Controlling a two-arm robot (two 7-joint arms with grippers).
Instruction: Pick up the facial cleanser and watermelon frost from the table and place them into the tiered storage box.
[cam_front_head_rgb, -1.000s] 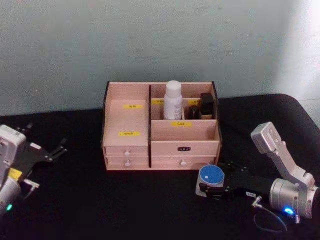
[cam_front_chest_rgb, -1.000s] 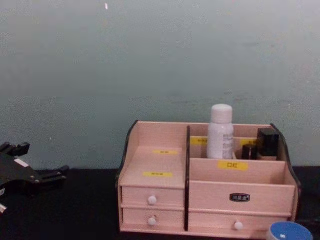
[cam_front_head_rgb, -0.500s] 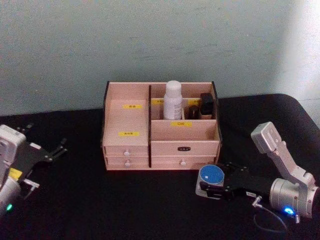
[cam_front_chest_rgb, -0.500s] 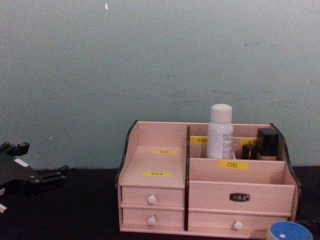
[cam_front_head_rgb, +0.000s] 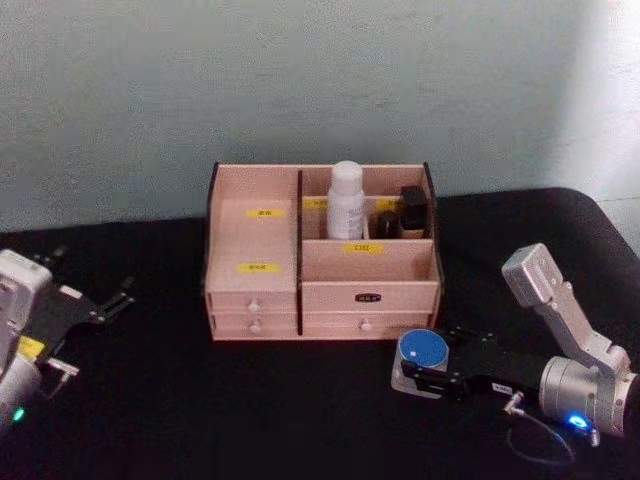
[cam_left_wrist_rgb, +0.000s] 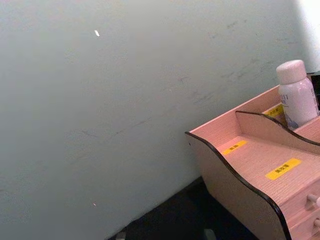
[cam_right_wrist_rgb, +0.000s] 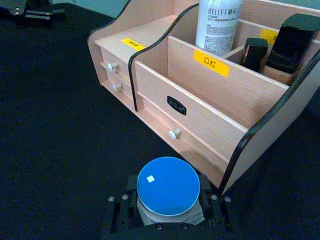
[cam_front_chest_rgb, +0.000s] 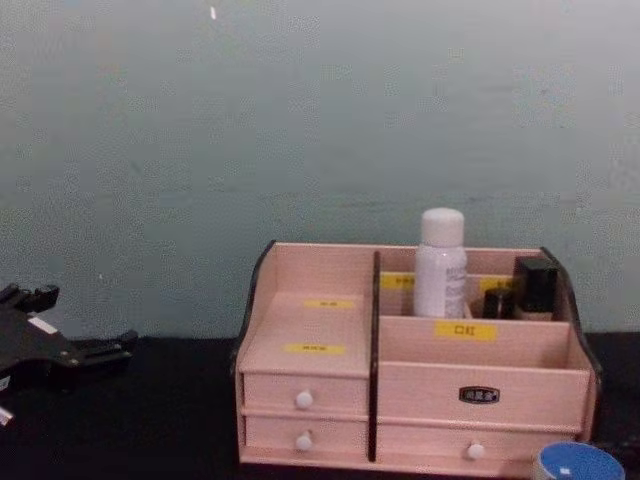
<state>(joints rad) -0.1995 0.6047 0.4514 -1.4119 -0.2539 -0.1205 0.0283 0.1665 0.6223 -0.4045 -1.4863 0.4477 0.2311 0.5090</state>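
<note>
Black worktop (cam_front_head_rgb: 200, 410) runs back to a pale wall, with the tiered storage box (cam_front_head_rgb: 255, 240) at the far middle. Its far right section holds the facial cleanser (cam_front_head_rgb: 347, 200), a white bottle standing upright, and just right of it two dark cosmetic containers (cam_right_wrist_rgb: 292, 40). The front right trough and the left steps look bare. The step in hand therefore appears to be the watermelon frost (cam_right_wrist_rgb: 168, 186), a round blue-lidded pot resting on the worktop by the box's near right corner. The right gripper (cam_front_head_rgb: 422, 366) lies low around it, fingers narrow against its sides, seemingly holding it. Next the pot needs lifting over the front wall into a free compartment. The left gripper (cam_front_head_rgb: 92, 285) sits at the left edge, fingers spread.
</note>
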